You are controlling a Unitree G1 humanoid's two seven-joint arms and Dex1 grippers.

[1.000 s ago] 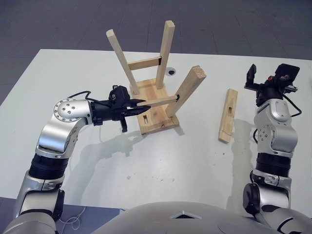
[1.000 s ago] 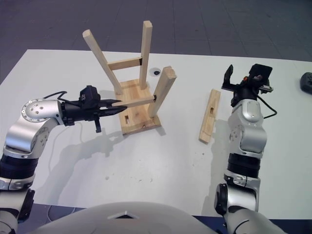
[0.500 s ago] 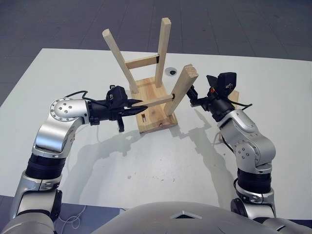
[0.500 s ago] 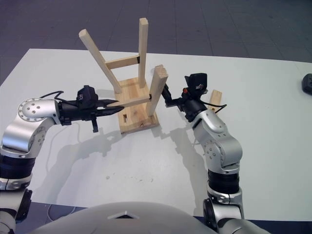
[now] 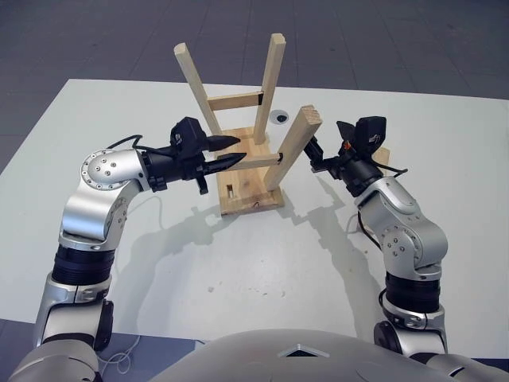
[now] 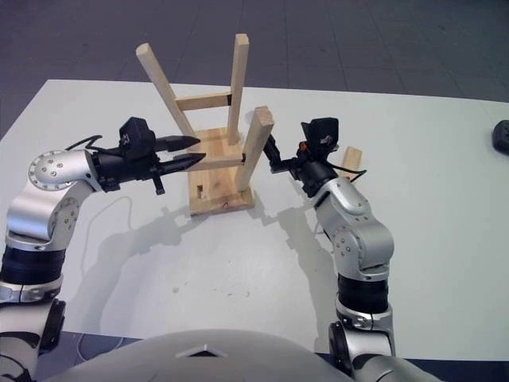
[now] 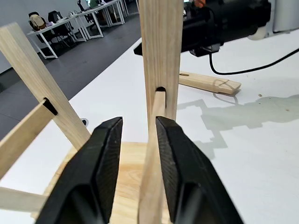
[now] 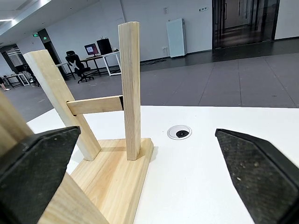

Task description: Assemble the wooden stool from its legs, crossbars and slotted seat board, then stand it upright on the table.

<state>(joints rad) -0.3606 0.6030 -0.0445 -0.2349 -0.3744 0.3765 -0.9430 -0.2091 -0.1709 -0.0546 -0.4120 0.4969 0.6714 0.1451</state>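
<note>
Presently, left hand (image 5: 238, 150), fingers apart, straddles the crossbar (image 5: 262, 161), whose long axis runs straight ahead into the leaning leg (image 5: 296, 147). Right hand (image 5: 324, 148), fingers wide apart, stands just beyond that leg.

White table (image 5: 199, 263) bearing slotted seat board (image 5: 254, 191) and loose leg (image 7: 210, 83) (lying flat)

- Legs (image 5: 270, 76), crossbar (image 5: 235, 101), seat board (image 5: 238, 196): pale bare wood, matt, grain showing.
- Left gripper (image 5: 238, 149): matt black plastic.
- Table (image 5: 238, 270): smooth, white, low sheen.
</note>
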